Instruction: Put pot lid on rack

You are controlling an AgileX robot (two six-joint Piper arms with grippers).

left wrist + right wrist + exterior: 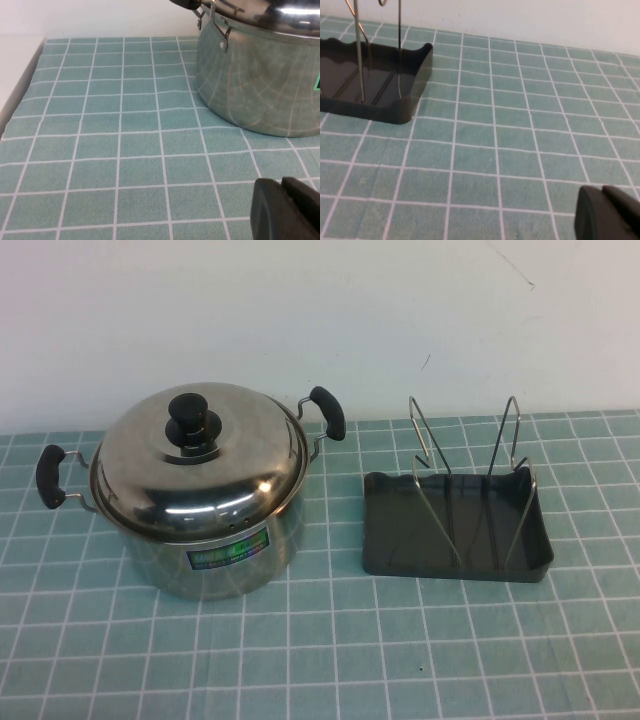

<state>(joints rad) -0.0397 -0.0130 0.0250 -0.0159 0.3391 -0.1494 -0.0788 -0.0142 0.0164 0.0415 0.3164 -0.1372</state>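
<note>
The shiny domed pot lid (200, 465) with a black knob (193, 423) sits on the steel pot (225, 555) at the left of the high view. The rack (455, 525), a dark grey tray with two upright wire loops, stands to the right of the pot. Neither arm shows in the high view. My left gripper (282, 186) is shut and empty, low over the mat, with the pot (260, 80) and the lid's rim (280, 15) ahead of it. My right gripper (602, 192) is shut and empty, with the rack (395, 95) ahead of it.
A green mat with a white grid (330, 640) covers the table. A white wall (320, 310) stands behind it. The pot has two black handles (50, 477) and a coloured label (230, 552). The mat's edge (20, 100) shows in the left wrist view.
</note>
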